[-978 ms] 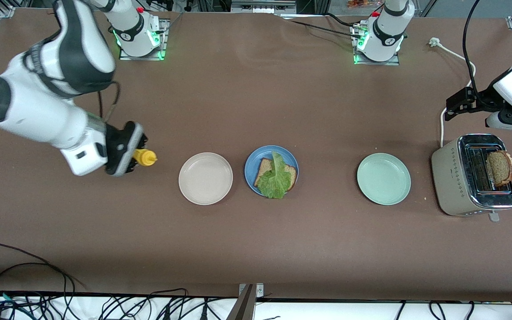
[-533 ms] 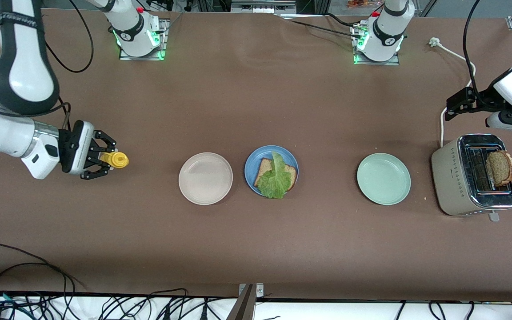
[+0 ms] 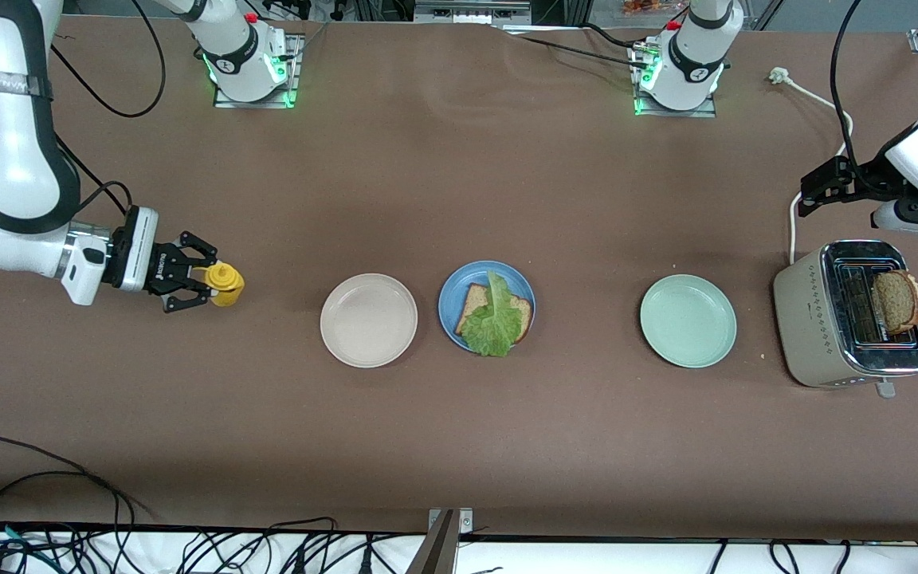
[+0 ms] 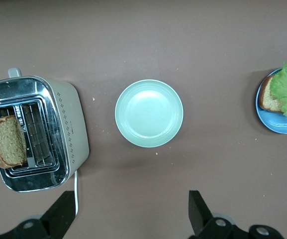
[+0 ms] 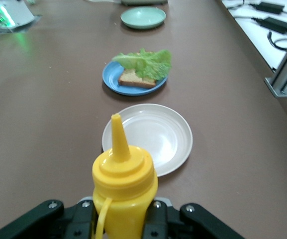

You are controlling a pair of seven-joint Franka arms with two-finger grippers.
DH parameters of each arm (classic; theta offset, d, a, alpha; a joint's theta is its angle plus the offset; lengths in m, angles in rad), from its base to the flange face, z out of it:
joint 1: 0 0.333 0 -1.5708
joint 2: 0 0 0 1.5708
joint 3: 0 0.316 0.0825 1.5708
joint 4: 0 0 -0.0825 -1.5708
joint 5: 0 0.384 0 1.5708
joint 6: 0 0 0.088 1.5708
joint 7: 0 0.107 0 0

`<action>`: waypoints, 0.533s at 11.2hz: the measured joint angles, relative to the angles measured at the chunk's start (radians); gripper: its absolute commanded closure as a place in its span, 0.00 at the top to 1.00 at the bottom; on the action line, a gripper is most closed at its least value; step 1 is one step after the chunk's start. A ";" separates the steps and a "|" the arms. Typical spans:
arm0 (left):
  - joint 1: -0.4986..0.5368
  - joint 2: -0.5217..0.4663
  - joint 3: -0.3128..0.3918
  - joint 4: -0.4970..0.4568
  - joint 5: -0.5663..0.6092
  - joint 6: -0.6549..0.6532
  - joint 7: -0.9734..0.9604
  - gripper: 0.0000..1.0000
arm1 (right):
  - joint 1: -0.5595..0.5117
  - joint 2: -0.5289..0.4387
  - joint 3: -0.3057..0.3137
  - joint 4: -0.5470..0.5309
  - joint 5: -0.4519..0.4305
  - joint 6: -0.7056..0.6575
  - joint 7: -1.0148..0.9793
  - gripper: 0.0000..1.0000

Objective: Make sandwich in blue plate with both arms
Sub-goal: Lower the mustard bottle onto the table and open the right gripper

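The blue plate [image 3: 452, 292] sits mid-table with one brown bread slice [image 3: 475, 303] and a green lettuce leaf [image 3: 495, 325] on top. The second bread slice [image 3: 897, 301] stands in a slot of the toaster [image 3: 821, 319]. My right gripper [image 3: 208, 285] is shut on a yellow squeeze bottle [image 3: 225, 285], held upright low beside the beige plate [image 3: 369, 320], toward the right arm's end. The right wrist view shows the bottle [image 5: 125, 184] between the jaws. My left gripper [image 3: 817, 191] hangs open and empty above the table by the toaster; its fingers [image 4: 199, 211] are wide apart.
A pale mint-green plate [image 3: 688, 320] lies between the blue plate and the toaster. The toaster's white cord [image 3: 814, 97] runs toward the table's far edge. Loose cables [image 3: 45, 478] lie along the table's edge nearest the front camera.
My right arm has swung back and its gripper has turned to point slantwise down, carrying the yellow bottle a little away from the beige plate and bringing it upright. The left arm has not moved.
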 measured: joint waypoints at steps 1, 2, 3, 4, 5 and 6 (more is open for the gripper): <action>0.000 0.000 0.000 0.000 0.000 0.000 0.000 1.00 | 0.000 0.013 -0.017 -0.026 0.046 -0.029 -0.064 0.00; 0.000 0.000 0.000 0.000 0.000 0.000 0.000 1.00 | 0.000 0.035 -0.037 -0.043 0.096 -0.070 -0.127 0.00; 0.000 0.000 0.000 0.000 0.000 0.000 0.000 1.00 | 0.000 0.064 -0.058 -0.051 0.135 -0.116 -0.182 0.00; 0.000 0.000 0.000 0.000 0.000 0.000 0.000 1.00 | -0.002 0.095 -0.077 -0.052 0.163 -0.167 -0.218 0.00; 0.000 0.000 0.000 0.000 0.000 0.000 0.000 1.00 | -0.011 0.126 -0.091 -0.053 0.189 -0.226 -0.244 0.00; 0.000 0.000 0.000 0.000 0.000 0.000 0.000 1.00 | -0.022 0.156 -0.102 -0.053 0.208 -0.277 -0.278 0.00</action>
